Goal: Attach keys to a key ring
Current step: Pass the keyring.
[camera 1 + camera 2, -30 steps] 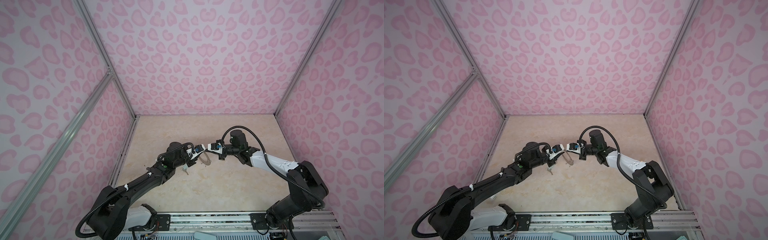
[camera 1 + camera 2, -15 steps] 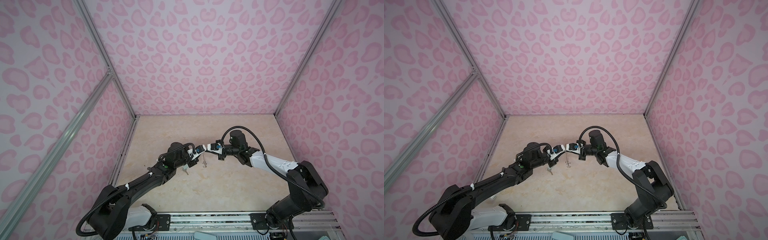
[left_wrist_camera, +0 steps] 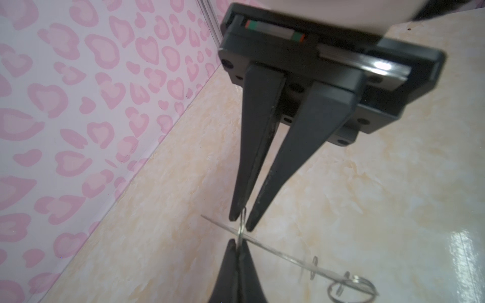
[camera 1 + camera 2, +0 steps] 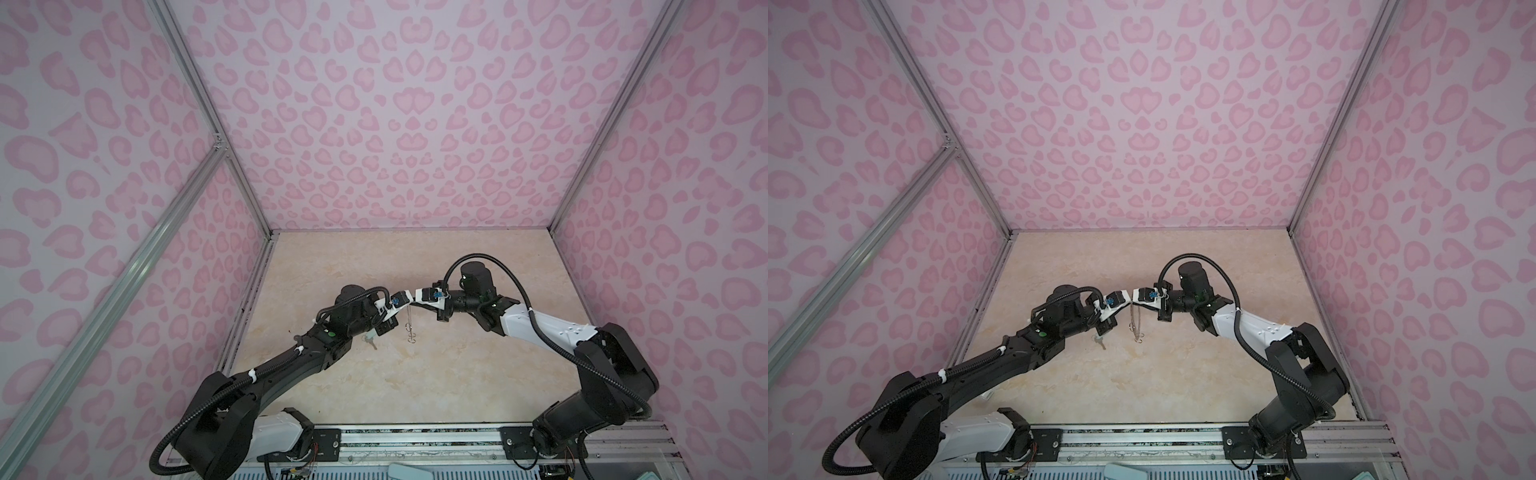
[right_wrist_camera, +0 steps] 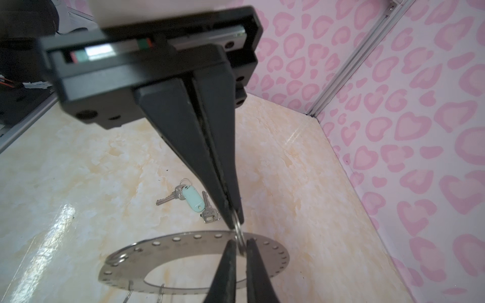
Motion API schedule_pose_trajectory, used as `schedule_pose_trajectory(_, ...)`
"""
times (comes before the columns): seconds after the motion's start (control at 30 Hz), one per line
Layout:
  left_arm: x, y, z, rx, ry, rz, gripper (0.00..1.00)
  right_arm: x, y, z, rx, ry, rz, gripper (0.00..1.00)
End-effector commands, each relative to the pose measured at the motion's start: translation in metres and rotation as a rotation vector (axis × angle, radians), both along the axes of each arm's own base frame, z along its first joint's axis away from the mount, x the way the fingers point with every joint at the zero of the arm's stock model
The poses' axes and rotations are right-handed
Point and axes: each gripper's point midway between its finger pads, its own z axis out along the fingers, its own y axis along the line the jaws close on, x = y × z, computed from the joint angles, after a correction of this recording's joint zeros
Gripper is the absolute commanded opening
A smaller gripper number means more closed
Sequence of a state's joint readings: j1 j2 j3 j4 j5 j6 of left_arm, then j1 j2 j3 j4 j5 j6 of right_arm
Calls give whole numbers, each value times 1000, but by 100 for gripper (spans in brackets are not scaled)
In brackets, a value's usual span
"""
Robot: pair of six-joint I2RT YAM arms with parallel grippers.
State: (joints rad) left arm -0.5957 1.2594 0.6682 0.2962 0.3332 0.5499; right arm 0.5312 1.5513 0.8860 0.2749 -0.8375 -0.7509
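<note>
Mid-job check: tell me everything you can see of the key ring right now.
The key ring is a large flat grey metal disc with a wide central hole and small holes dotted round its rim. Several thin wire loops hang from those holes. In a top view it hangs edge-on, carried by one small wire loop at its rim, which the left gripper alone pinches.
</note>
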Motion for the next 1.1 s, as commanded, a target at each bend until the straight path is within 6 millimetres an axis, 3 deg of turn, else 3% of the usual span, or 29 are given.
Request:
schedule_pose_trajectory(0.0, 2, 0, 14, -4, -24, 0, 3, 8, -9, 0, -12, -36, -60, 21)
schedule_pose_trajectory(0.33, -2, 0, 11, 29, 30, -9, 3, -4, -6, 10, -31, -78, -51, 23)
schedule_pose_trajectory(1.07, -10, -1, 14, 43, 3, -61, 3, -14, 12, 21, 9, -65, -5, 7)
